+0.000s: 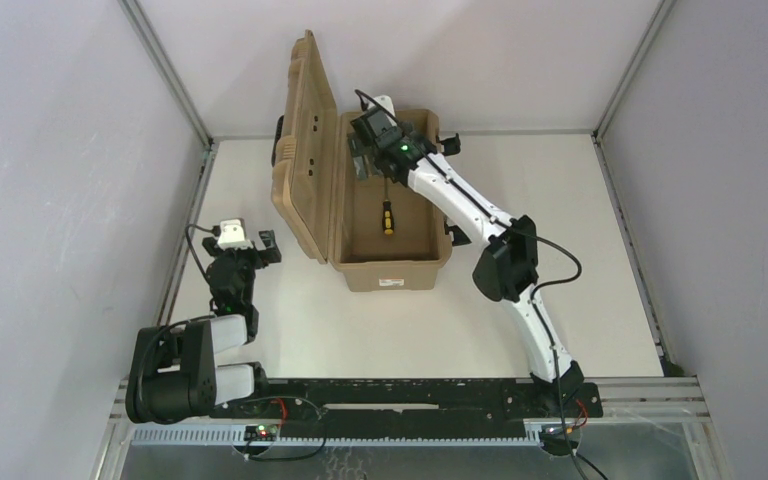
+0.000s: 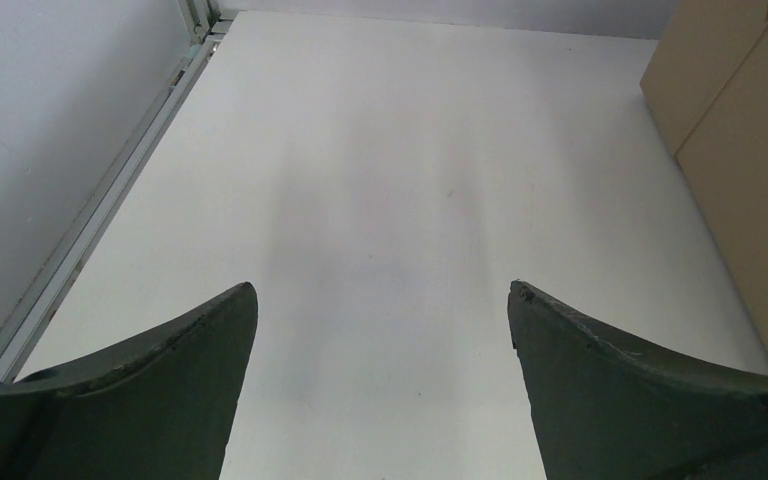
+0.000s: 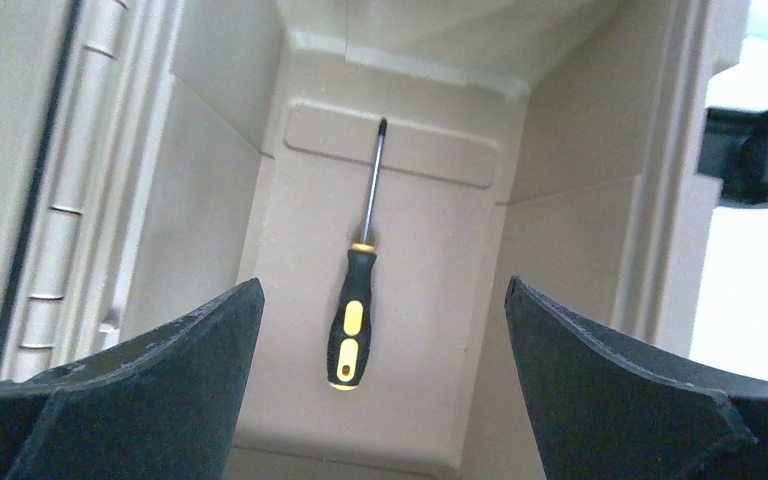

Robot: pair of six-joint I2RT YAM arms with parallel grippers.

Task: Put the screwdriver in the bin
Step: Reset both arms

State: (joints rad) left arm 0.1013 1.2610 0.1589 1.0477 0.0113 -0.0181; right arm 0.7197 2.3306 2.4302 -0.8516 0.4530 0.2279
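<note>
**Screwdriver lying in the open bin, right gripper poised above it**

The screwdriver is lying flat on the floor of the bin, yellow-and-black handle toward the labelled end and shaft pointing toward the far end. The lid is standing propped open on the left, leaving the cavity clear for access from above. The right gripper is hanging over the bin's far half with its jaws spread wide; neither finger is touching the tool, so the tool is resting under its own weight. The left gripper is idling above the bare table just beside the bin, jaws likewise wide and holding nothing, apparently parked out of the working arm's path. Judged from this arrangement, the placement is looking complete.
</note>
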